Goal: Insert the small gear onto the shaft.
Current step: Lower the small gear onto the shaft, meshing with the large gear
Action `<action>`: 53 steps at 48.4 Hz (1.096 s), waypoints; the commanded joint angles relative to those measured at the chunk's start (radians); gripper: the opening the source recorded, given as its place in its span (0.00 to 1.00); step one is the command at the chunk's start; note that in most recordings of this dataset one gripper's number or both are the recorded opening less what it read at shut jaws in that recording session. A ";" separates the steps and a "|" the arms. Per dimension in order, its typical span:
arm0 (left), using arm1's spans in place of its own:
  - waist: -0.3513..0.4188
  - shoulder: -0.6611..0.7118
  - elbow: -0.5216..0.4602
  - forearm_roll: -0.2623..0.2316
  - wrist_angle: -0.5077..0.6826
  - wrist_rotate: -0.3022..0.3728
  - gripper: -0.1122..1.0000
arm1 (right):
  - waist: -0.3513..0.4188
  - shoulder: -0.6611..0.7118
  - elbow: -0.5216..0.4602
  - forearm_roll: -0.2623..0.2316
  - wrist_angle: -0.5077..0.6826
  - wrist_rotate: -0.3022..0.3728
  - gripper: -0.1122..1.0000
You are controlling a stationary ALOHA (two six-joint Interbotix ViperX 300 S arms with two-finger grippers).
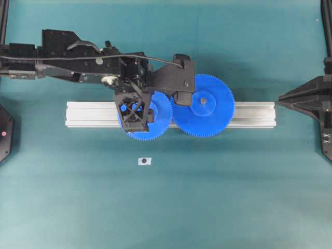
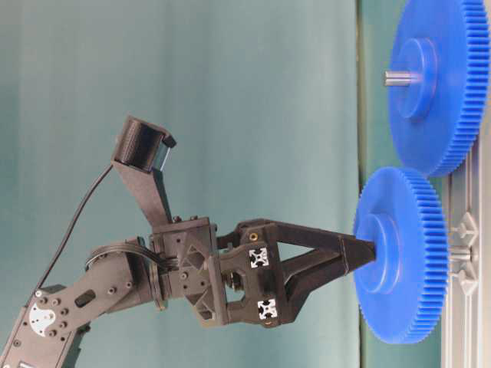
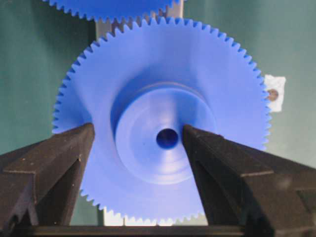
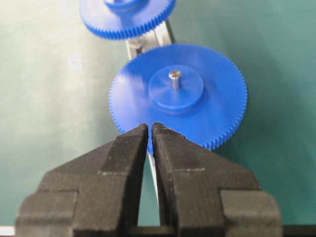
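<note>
The small gear [image 1: 161, 111] lies flat over the silver rail, and the left wrist view shows its raised hub [image 3: 148, 143] with a dark, empty-looking centre hole. Side on, the small gear [image 2: 403, 261] stands off the rail, with the shaft [image 2: 459, 251] showing between its underside and the rail. My left gripper [image 3: 138, 129] is open above it. One fingertip [image 3: 195, 140] is on the hub beside the hole; the other is over the gear face outside the hub. My right gripper [image 4: 150, 127] hangs shut and empty at the rail's right end.
The larger blue gear [image 1: 207, 111] sits on its own pin [image 4: 174, 79], its teeth not meeting the small gear's. The grooved aluminium rail [image 1: 88, 114] runs left to right across the teal mat. A small white tag with a dark dot [image 1: 144, 161] lies in front of the rail.
</note>
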 commanded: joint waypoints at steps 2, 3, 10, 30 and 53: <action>-0.009 -0.014 0.014 0.002 0.043 0.006 0.80 | -0.003 0.006 -0.011 0.002 -0.006 0.009 0.26; -0.008 -0.021 0.015 0.002 0.051 0.009 0.80 | -0.003 0.006 -0.011 0.002 -0.006 0.008 0.26; 0.009 -0.064 0.014 0.002 0.086 0.015 0.80 | -0.002 0.006 -0.011 0.002 -0.005 0.008 0.26; 0.012 -0.112 -0.040 0.002 0.112 0.012 0.80 | -0.003 0.006 -0.009 0.002 -0.009 0.009 0.26; -0.008 -0.046 -0.023 0.002 0.064 0.011 0.76 | -0.003 0.006 -0.011 0.002 -0.009 0.009 0.26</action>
